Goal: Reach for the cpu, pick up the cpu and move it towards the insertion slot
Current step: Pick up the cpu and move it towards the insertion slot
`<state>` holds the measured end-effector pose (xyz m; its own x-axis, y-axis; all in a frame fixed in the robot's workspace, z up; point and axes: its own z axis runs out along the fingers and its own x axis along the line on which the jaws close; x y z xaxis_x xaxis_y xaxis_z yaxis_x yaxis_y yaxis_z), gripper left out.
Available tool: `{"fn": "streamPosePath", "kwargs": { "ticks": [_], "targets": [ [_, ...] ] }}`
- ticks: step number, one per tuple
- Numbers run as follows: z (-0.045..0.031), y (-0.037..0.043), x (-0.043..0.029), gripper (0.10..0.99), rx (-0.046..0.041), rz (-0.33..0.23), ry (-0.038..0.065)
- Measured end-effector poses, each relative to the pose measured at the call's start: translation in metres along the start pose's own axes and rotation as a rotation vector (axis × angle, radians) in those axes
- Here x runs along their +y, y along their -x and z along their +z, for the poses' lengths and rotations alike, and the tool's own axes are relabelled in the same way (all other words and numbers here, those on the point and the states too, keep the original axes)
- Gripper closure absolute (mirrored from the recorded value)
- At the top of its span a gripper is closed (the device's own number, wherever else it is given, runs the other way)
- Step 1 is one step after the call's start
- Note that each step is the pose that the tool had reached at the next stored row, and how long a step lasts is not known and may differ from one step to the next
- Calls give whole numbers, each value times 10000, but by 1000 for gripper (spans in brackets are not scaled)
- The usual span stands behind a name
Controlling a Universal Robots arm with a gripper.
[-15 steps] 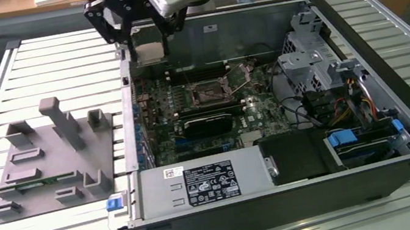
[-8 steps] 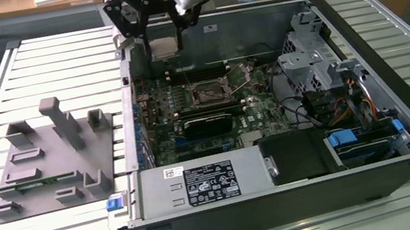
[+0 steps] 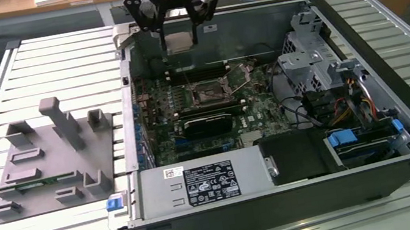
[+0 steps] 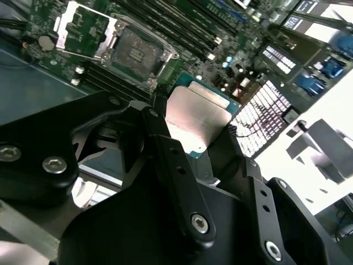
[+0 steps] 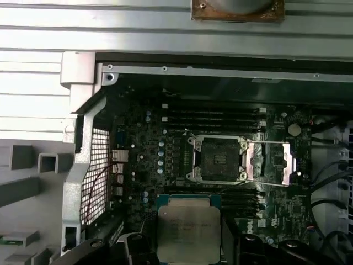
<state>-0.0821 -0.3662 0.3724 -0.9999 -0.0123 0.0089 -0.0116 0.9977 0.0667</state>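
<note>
Item: cpu (image 5: 188, 231) (silver top showing), clamped in my end effector (image 4: 190, 130), held above the motherboard, short of the insertion slot (image 5: 217, 159), whose frame stands open.

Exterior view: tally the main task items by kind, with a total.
Cpu, held in the claw above the board: 1
Insertion slot, open and empty: 1
Grey tray beside the computer case: 1
Black rectangular card below the slot: 1
Total: 4
</note>
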Motion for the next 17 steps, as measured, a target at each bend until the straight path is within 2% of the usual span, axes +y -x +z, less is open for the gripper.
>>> {"fn": "streamPosePath", "kwargs": {
  "ticks": [12, 17],
  "targets": [
    [10, 505, 20, 541, 0, 0, 1],
    [12, 692, 21, 541, 0, -1, 2]
  ]
}}
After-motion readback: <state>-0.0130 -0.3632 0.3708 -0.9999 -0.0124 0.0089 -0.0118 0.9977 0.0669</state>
